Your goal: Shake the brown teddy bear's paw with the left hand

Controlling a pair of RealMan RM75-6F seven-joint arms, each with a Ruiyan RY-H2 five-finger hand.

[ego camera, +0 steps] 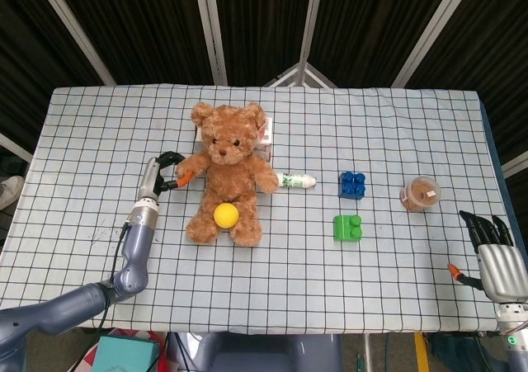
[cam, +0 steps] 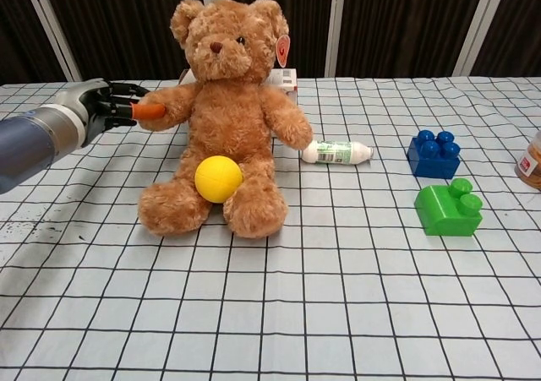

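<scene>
In the head view, the brown teddy bear (ego camera: 225, 170) sits upright on the checked table (ego camera: 99, 133), left of centre, with a yellow ball (ego camera: 226, 215) resting between its legs. The left hand (ego camera: 163, 174) reaches in from the near left and grasps the bear's paw (ego camera: 189, 170) on the left side of the scene, its dark fingers curled around the paw and an orange-tipped digit lying against the fur. Behind the bear's far shoulder a small red and white box (ego camera: 264, 137) shows in part. To the right of the bear lies a small white bottle (ego camera: 296, 181) on its side, then a blue block (ego camera: 352, 185), a green block (ego camera: 348, 228) nearer, and a round tub of brown stuff (ego camera: 420, 194) further right. The right hand (ego camera: 495, 252) hangs off the near right edge of the table, holding nothing, its dark fingers extended and slightly apart. In the chest view, the left hand (cam: 106, 108) comes from the left, clasping the raised paw (cam: 162, 111) at about the bear's (cam: 228, 119) shoulder height. The ball (cam: 218, 179) sits against the bear's belly, touching both legs. The bottle (cam: 336, 152) lies just beside the bear's other arm, with the blue block (cam: 434, 154) and green block (cam: 448, 207) well apart to the right, and the tub (cam: 532, 161) is cut off at the right edge.
</scene>
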